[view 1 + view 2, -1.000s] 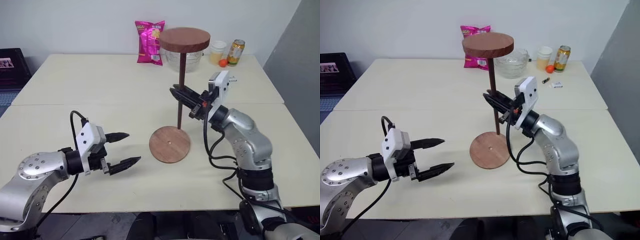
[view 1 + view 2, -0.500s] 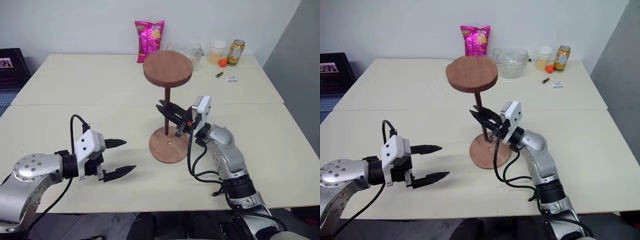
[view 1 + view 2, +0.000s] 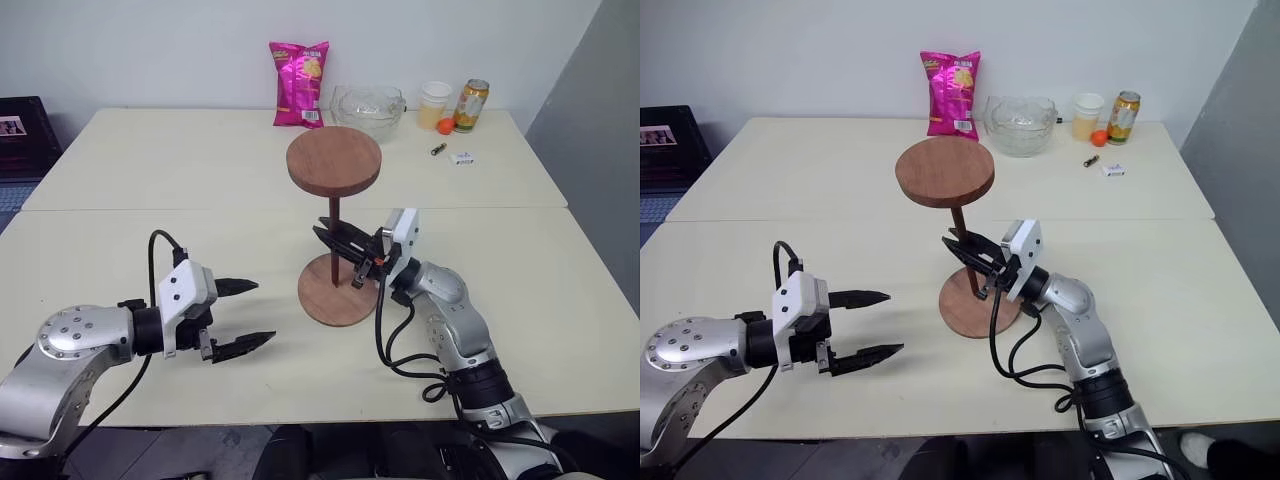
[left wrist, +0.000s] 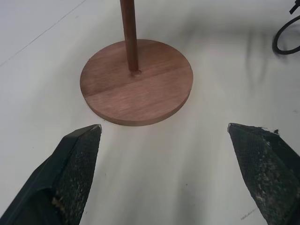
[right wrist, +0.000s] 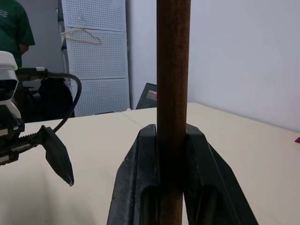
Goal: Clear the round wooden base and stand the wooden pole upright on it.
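Left gripper [image 3: 243, 315]: fingers spread wide, nothing held, the round wooden base [image 4: 137, 86] lying just beyond the tips.
Right gripper [image 3: 337, 241]: clamped on the wooden pole [image 3: 333, 215], set upright at the base's centre, disc end uppermost.
Beyond: chip bag [image 3: 299, 83], glass bowl [image 3: 367, 111], cup [image 3: 435, 104], can [image 3: 471, 105] ranged along the table's [image 3: 150, 160] far edge.

Reddish-brown round wooden base [image 3: 338, 292], dark brown wooden pole [image 3: 334, 222], pink snack bag [image 3: 299, 69].

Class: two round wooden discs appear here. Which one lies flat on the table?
The round wooden base, flat on the table; the other disc tops the wooden pole, raised, held by the right claw.
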{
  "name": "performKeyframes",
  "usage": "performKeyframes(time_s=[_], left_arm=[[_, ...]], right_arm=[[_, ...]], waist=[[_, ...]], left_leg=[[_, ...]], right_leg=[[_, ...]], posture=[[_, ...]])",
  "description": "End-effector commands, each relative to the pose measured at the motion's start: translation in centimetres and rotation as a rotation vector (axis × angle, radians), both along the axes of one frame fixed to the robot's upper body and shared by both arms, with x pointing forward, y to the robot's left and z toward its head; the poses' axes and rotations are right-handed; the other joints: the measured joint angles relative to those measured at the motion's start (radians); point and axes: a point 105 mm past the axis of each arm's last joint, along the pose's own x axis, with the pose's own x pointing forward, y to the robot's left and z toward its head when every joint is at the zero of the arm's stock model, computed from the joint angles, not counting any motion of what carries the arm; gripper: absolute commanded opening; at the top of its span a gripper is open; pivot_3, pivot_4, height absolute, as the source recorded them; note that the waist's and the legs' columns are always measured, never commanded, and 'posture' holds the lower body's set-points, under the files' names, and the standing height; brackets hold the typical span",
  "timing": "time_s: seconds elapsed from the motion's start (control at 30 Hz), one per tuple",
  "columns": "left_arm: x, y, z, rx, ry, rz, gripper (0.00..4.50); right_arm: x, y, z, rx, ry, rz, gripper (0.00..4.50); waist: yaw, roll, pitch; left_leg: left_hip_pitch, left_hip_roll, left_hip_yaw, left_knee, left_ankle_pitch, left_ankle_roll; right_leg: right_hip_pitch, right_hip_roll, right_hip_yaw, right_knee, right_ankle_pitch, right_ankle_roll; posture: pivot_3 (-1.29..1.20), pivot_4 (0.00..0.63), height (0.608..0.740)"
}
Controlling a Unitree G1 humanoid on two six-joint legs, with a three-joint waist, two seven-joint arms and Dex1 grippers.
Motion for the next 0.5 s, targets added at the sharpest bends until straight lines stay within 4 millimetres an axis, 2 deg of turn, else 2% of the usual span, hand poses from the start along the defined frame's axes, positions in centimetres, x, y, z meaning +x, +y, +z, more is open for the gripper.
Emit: performKeyframes(time_s=[0.03,0.5], left_arm=[[0.0,-0.3,0.4,-0.004,-0.028,-0.025,4.5],[0.1,-0.7,0.5,0.001,-0.033,-0.039,4.5]], right_arm=[[-0.2,-0.3,0.7,0.018,-0.042,-0.008,0.25],[0.1,-0.3,-0.4,-0.006,-0.022,-0.015,0.25]], waist=[[0.0,0.0,0.0],[0.0,0.0,0.0]], left_leg=[[0.0,0.0,0.0,0.0,0.0,0.0],[0.0,0.0,0.0,0.0,0.0,0.0]], right_leg=[[0.0,0.0,0.0,0.0,0.0,0.0],[0.0,0.0,0.0,0.0,0.0,0.0]], posture=[[0.0,0.15,0.74],[0.0,0.15,0.74]])
